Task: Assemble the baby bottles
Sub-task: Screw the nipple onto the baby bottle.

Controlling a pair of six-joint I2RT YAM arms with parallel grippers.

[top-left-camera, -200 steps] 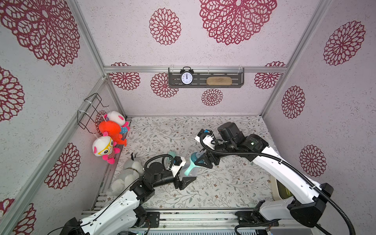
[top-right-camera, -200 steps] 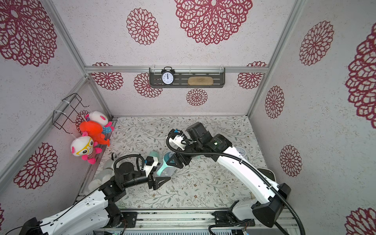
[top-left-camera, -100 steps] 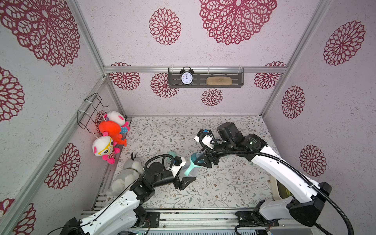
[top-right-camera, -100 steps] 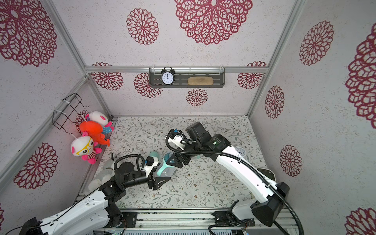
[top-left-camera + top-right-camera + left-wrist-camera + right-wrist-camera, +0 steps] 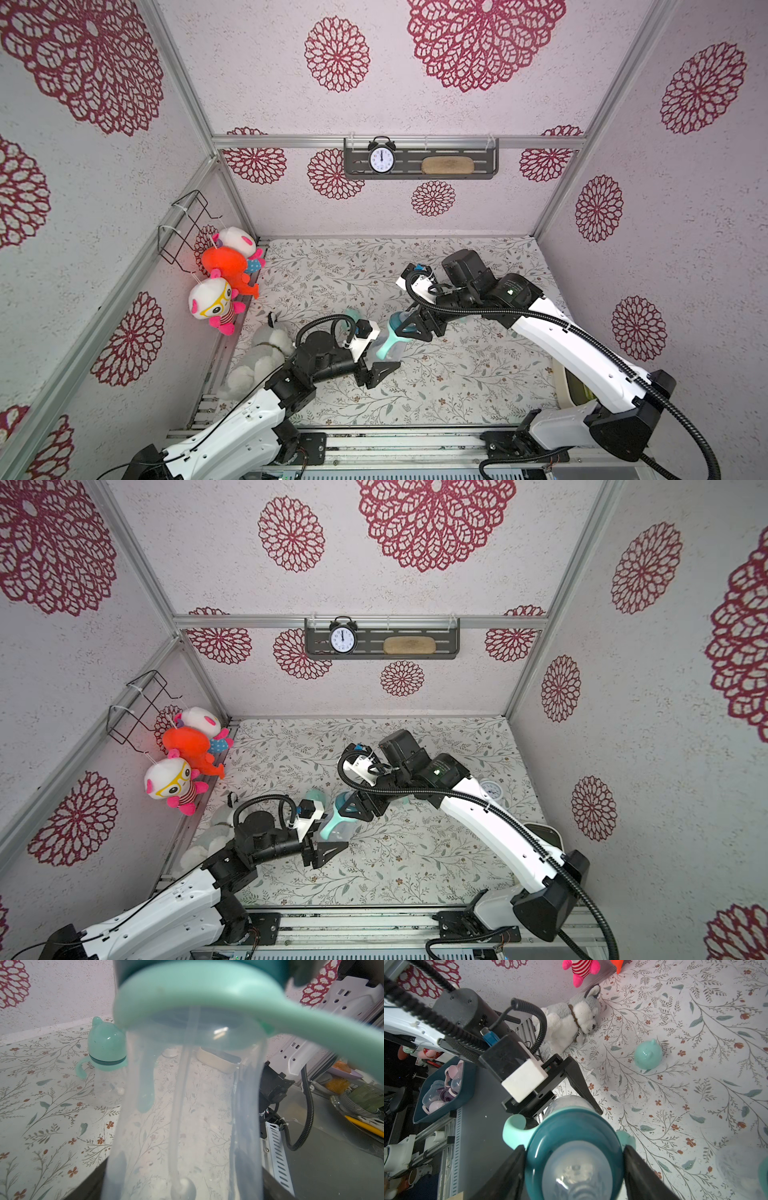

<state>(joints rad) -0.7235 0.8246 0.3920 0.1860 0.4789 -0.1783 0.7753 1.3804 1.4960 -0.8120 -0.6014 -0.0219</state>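
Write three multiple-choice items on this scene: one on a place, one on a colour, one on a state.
1. Where is the alarm clock?
A) in a drawer
B) on the wall shelf
C) in a bucket

2. What colour is the collar between the right gripper fingers?
A) dark teal
B) pink
C) orange

3. How is the bottle in the left gripper?
A) capped with a dome
B) missing its collar
C) uncapped, nipple bare

Answers:
1. B, since both top views show the clock on the grey shelf on the back wall.
2. A, as the right wrist view shows it dark teal.
3. C, because the nipple stands bare above the collar with no dome on it.
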